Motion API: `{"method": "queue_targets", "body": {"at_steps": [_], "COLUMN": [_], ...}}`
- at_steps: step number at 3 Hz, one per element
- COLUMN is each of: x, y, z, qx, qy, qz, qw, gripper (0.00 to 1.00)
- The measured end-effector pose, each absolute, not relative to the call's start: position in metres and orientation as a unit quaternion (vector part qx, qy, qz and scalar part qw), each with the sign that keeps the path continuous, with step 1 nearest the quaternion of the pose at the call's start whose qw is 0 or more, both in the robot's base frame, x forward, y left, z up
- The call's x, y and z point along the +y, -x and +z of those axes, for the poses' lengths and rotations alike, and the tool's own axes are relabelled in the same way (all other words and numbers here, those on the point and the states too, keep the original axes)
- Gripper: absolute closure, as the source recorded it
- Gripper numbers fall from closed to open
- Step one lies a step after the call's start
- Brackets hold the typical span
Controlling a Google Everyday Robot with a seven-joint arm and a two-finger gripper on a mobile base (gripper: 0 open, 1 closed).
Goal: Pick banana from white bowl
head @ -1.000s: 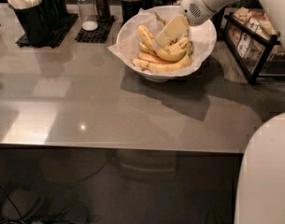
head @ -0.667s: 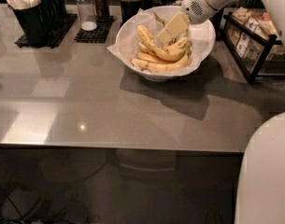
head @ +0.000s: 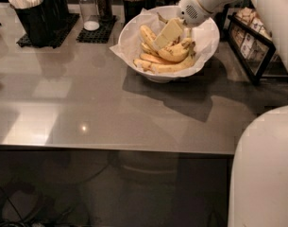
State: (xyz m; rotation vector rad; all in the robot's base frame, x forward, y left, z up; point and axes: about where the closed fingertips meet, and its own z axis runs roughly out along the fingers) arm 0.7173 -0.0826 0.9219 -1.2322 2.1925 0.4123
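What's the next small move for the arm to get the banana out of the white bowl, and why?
Probably ease the gripper slightly lower onto the banana. The gripper is inside the white bowl, right over the pile, and the banana lies among the others, not yet lifted.

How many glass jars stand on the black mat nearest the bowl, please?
2: a white-bottomed jar on the left, a dark jar right beside it. None seems hidden. The gripper is down in the white bowl.
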Motion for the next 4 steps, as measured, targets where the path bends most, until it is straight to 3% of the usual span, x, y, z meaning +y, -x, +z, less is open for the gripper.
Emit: {"method": "queue_targets", "body": {"at_steps": [1, 2, 3, 4], "x": [-0.072, -0.064, -0.060, -0.064], "y": [-0.726, -0.735, -0.742, -0.744], "z": [0.906, 0.891, 0.880, 0.870], "qx": [0.825, 0.829, 0.835, 0.844], "qy": [0.471, 0.475, 0.472, 0.462], "qz": [0.150, 0.147, 0.144, 0.144], "qw": [0.273, 0.256, 0.245, 0.233], "gripper": [0.20, 0.23, 0.33, 0.52]}}
